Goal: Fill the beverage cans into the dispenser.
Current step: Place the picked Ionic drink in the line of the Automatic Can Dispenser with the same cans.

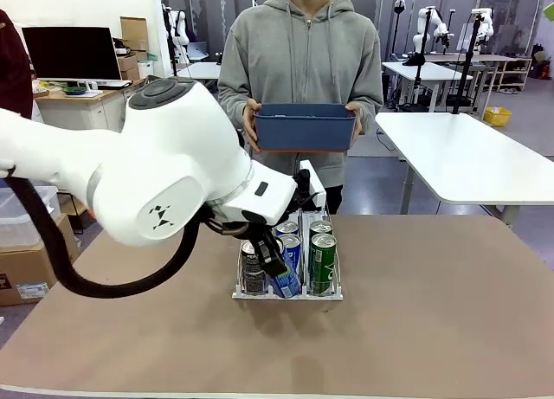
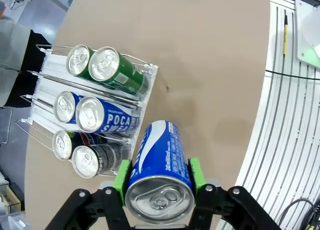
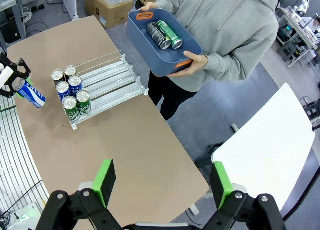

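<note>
A clear three-lane dispenser [image 1: 242,293] of thin wire dividers on a glossy white base stands mid-table on the matte brown tabletop [image 1: 433,321]. At its near end it holds six slim aluminium cans with shiny silver pull-tab tops, two to a lane: green cans [image 2: 116,70], blue cans [image 2: 100,116] with white lettering, and dark grey cans [image 2: 95,157]. The left gripper [image 2: 159,176], black with green rubber pads [image 2: 121,176], is clamped on the sides of another blue can [image 2: 161,150], a smooth cylinder held tilted in the air just off the dispenser's near end, in no lane. The right gripper [image 3: 164,181] hangs high above the table with its jaws spread wide and nothing between them. Across the table a person in a grey hooded sweatshirt holds a blue plastic bin [image 3: 150,54] with rounded corners; a dark can [image 3: 156,33] and a green can [image 3: 170,34] lie inside.
</note>
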Controlling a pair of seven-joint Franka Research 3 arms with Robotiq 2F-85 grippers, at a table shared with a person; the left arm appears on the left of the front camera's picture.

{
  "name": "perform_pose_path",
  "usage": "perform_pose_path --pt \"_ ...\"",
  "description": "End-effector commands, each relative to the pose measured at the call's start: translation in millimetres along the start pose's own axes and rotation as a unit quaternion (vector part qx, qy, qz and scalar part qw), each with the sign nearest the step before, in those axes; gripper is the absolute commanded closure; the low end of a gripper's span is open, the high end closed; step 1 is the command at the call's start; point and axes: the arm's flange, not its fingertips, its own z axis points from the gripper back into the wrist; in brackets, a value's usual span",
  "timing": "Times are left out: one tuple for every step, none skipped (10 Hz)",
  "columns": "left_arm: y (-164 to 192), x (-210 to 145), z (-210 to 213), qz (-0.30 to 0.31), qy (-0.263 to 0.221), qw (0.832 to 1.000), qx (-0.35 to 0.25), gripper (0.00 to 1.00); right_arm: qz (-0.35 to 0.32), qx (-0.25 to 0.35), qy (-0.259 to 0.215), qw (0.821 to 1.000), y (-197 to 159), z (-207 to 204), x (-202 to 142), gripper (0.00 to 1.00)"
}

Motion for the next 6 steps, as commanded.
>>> perform_pose_path --pt "14.2 13.9 -5.7 -0.007 -0.003 1.0 0.013 0.43 0.002 0.004 -0.003 1.0 0.9 0.1 -0.9 0.0" --pt "16.2 12.9 -3.3 -0.021 0.0 1.0 -0.01 0.43 0.002 0.004 -0.003 1.0 0.9 0.1 -0.9 0.0" --pt "6.9 5.5 -3.0 0.0 0.002 1.0 0.001 0.43 0.002 0.004 -0.003 1.0 0.9 0.1 -0.9 0.0" --pt "6.9 5.5 -3.0 0.0 0.002 1.0 0.001 0.43 0.002 0.004 -0.003 1.0 0.9 0.1 -0.9 0.0" --pt "10.5 10.0 -7.6 -0.004 0.004 1.0 -0.002 0.43 0.002 0.004 -0.003 1.0 0.9 0.1 -0.9 0.0" --pt "2.4 4.3 -5.9 0.006 0.021 0.999 0.032 0.43 0.002 0.004 -0.003 1.0 0.9 0.1 -0.9 0.0"
